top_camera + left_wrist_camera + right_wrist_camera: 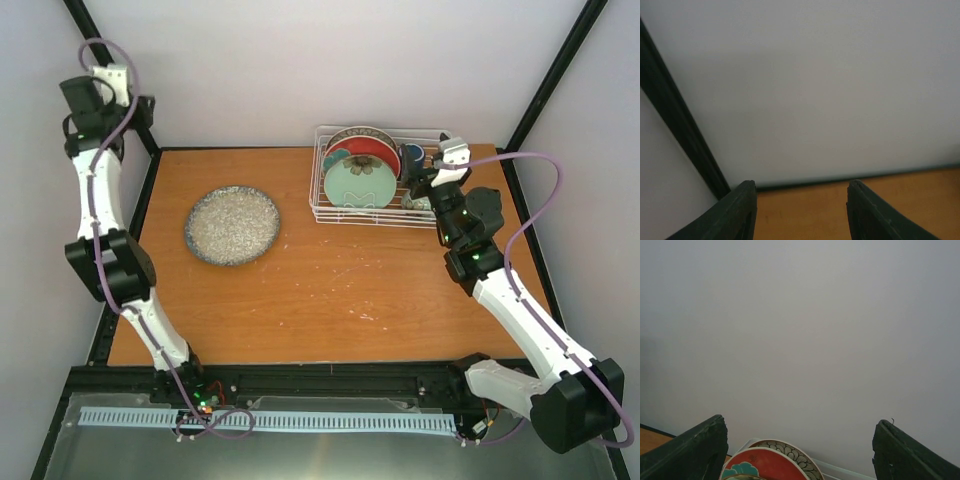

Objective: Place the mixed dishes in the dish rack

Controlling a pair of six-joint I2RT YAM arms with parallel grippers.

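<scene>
A wooden table stands against a plain white wall, with two robot arms bolted at its near edge. At the far right of the table sits a white wire dish rack. Three plates stand upright on edge in it, one behind another: a pale green plate nearest, a red plate with a teal decoration behind it, and a petal-patterned plate at the back. A dark blue mug sits in the rack just to the right of the plates. A large speckled grey plate lies flat on the table, well apart from the rack, to its left. The right gripper hangs at the rack's right end, spread wide and holding nothing. The left gripper is raised by the far left corner, facing the wall, spread apart and empty.
</scene>
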